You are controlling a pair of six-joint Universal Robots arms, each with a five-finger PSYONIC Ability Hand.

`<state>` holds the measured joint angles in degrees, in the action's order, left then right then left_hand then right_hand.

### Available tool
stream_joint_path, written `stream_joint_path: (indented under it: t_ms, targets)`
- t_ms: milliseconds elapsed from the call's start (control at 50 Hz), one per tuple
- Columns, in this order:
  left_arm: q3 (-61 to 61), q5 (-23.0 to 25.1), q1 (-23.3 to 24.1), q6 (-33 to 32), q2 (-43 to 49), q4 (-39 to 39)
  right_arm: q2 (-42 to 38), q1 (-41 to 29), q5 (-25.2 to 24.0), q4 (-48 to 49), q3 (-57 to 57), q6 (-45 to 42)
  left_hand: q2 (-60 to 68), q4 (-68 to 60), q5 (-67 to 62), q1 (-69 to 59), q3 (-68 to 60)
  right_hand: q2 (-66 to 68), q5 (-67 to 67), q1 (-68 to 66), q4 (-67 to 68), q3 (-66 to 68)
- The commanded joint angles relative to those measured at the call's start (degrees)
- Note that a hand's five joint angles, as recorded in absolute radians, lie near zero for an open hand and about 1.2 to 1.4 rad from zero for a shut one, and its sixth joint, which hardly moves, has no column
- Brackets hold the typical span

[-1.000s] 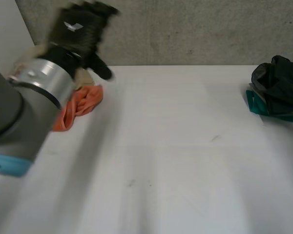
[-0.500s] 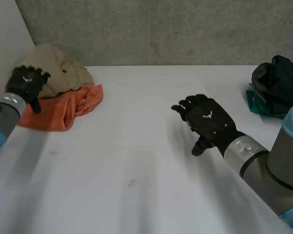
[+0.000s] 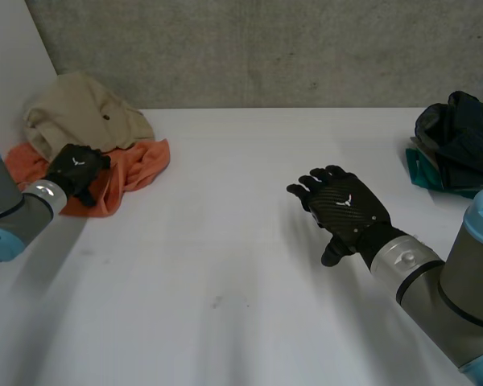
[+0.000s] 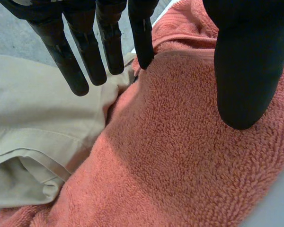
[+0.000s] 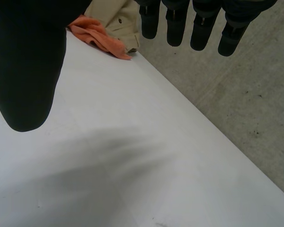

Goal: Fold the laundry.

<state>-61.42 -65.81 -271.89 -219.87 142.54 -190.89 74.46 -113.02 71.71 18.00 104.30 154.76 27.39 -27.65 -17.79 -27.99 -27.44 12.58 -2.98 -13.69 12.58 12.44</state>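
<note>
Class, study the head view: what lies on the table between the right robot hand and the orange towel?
Nothing lies there: in the head view the white table is bare from the right robot hand to the orange towel.

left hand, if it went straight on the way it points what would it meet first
Probably the orange towel, close beneath the left hand, near its border with the beige garment.

You are working in what is looking like a robotics lab: a bare white table (image 3: 249,265) is sitting against a rough concrete wall (image 3: 306,48).
</note>
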Motion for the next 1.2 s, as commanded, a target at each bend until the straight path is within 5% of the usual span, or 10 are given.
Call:
stream_joint_path:
  t_ms: [20, 100, 300, 540, 680, 740, 780, 860, 1020, 1200]
  targets:
    - [1.8, -0.7, 0.3, -0.1, 2.4, -0.1, 0.0, 0.0, 0.1, 0.0, -0.1, -0.1, 7.5, -7.3, -7.1, -6.9, -7.5, -2.6, 3.0, 3.7, -2.6, -2.4]
    - [2.6, -1.6, 0.8, -0.4, 2.7, -0.2, 0.0, 0.0, 0.1, 0.0, -0.1, -0.1, 52.4, -52.2, -52.0, -51.8, -52.4, -2.6, 3.0, 3.7, -2.6, -2.4]
    - [-0.4, -8.7, 6.0, 1.7, -4.4, -0.3, 0.2, 0.1, 0.6, 0.1, -0.6, 0.0, 52.6, -52.3, -52.2, -52.0, -52.6, -2.6, 3.0, 3.7, -2.6, -2.4]
    - [-14.2, -8.7, 21.1, 29.2, -30.3, -0.5, 3.2, 7.0, 6.8, -0.3, -4.2, 0.8, 52.6, -52.3, -52.2, -52.0, -52.6, -2.6, 3.0, 3.7, -2.6, -2.4]
    - [-16.2, -9.2, 30.0, 32.3, -34.7, -1.6, 4.2, 8.3, 7.8, -0.7, -4.4, 1.0, 52.6, -52.3, -52.2, -52.0, -52.6, -2.6, 3.0, 3.7, -2.6, -2.4]
    - [-16.0, -11.3, 30.3, 30.7, -33.3, -2.9, 4.0, 8.3, 7.5, -0.7, -3.8, 1.1, 47.3, -47.0, -46.9, -46.7, -47.2, -2.6, 3.0, 3.7, -2.6, -2.4]
    - [-15.9, -13.4, 29.9, 26.8, -30.9, -2.9, 3.9, 8.3, 7.3, -0.8, -3.5, 1.2, 7.6, -7.4, -7.2, -7.0, -7.6, -2.6, 3.0, 3.7, -2.6, -2.4]
    - [-16.7, -17.1, 24.2, 14.8, -27.9, -2.6, 3.8, 8.0, 7.1, -0.9, -3.2, 1.1, -8.2, 8.5, 8.6, 8.8, 8.3, -2.6, 3.0, 3.7, -2.6, -2.4]
    - [-18.1, -20.8, 12.1, -7.3, -18.5, -2.6, 2.8, 7.7, 6.6, -0.8, -3.4, 0.9, -12.3, 12.6, 12.7, 12.9, 12.3, -2.6, 3.0, 3.7, -2.6, -2.4]
    - [-15.3, -18.4, 6.5, -9.6, -10.4, -2.5, 1.2, 7.5, 6.5, -0.7, -3.4, 0.6, -9.4, 9.7, 9.8, 10.0, 9.5, -2.6, 3.0, 3.7, -2.6, -2.4]
